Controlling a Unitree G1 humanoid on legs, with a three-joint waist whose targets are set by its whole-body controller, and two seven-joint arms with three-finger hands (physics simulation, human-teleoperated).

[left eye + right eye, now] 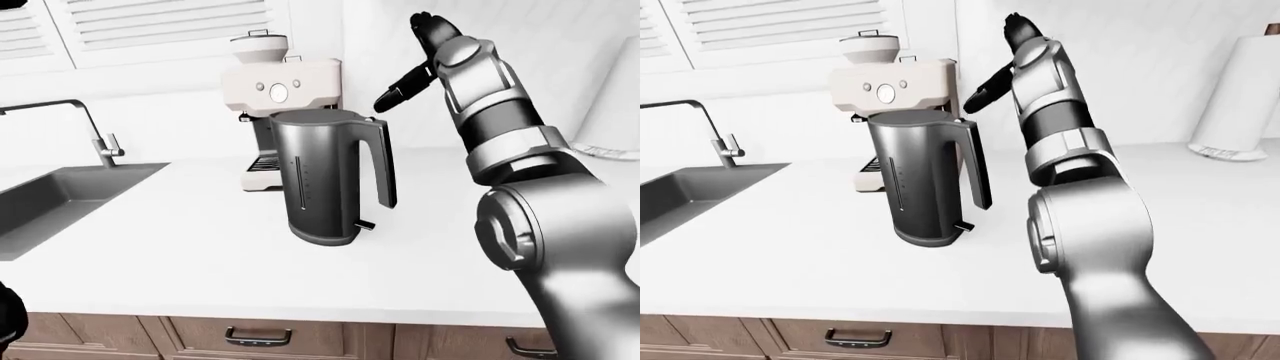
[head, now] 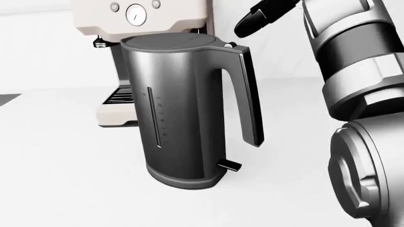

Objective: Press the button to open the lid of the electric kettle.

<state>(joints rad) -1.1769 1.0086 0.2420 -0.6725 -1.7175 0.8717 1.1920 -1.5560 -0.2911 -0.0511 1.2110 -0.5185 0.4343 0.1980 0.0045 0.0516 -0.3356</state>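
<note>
In the left-eye view we find one electric kettle standing upright on the white counter, well in from its near edge and just beside the one cream espresso machine by the wall; the sink with its one tap is cut into the counter's left end. Our right hand hangs above and to the right of the handle, fingers spread and holding nothing, one dark finger slanting down toward the lid without touching it. The left hand we cannot make out, so its state stays unknown to us. In the head view the kettle's lid is shut flat, and a small nub at the top of the handle is probably the button — we judge it wants a short, firm push from one fingertip, straight down. The body looks like smooth, stiff metal, likely slippery and light if empty, so a sideways shove could slide it; pressing downward keeps it seated. One small lever sticks out at the base. In the right-eye view one paper towel roll stands near the counter's far right corner, and one drawer handle shows below the edge.
</note>
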